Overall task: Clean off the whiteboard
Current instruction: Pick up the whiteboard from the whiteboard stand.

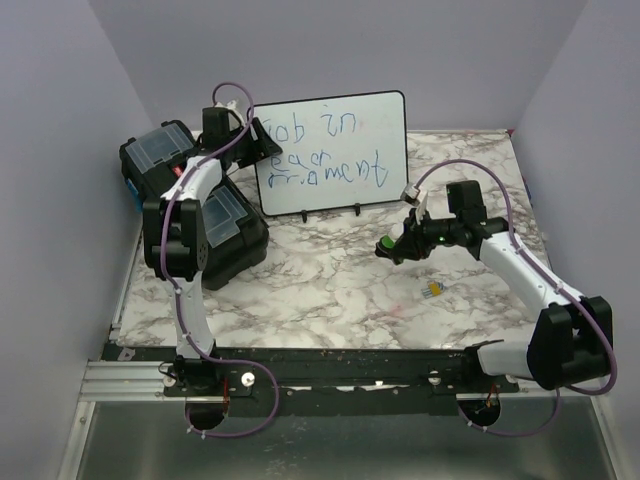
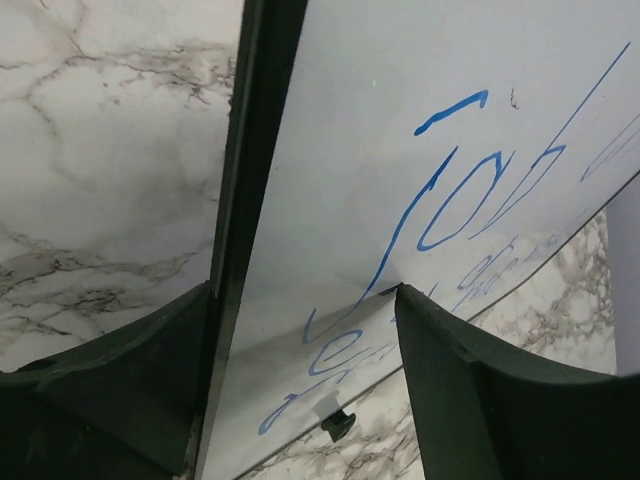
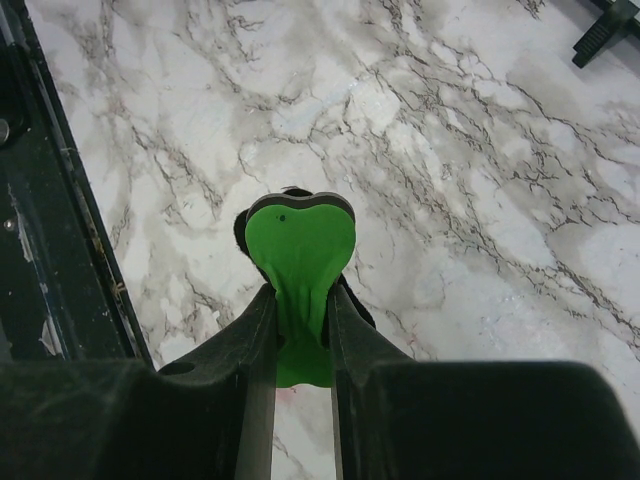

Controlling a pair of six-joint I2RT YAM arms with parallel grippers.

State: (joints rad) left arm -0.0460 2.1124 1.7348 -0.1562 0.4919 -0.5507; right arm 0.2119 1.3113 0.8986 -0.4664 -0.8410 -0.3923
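Note:
The whiteboard (image 1: 335, 150) stands tilted at the back of the table, with blue handwriting across it. My left gripper (image 1: 255, 135) straddles its left edge. In the left wrist view one finger (image 2: 130, 390) is behind the black frame (image 2: 250, 180) and the other fingertip (image 2: 420, 330) touches the written face (image 2: 400, 150). My right gripper (image 1: 397, 243) is shut on a green eraser (image 1: 384, 243) with a black pad. It holds the eraser above the marble table in front of the board, apart from it. The eraser also shows in the right wrist view (image 3: 300, 240) between the fingers.
A black toolbox with two clear lid panels sits at the left, beside and under my left arm. A small yellow object (image 1: 432, 291) lies on the marble table (image 1: 330, 290). A black board foot (image 3: 600, 35) shows in the right wrist view.

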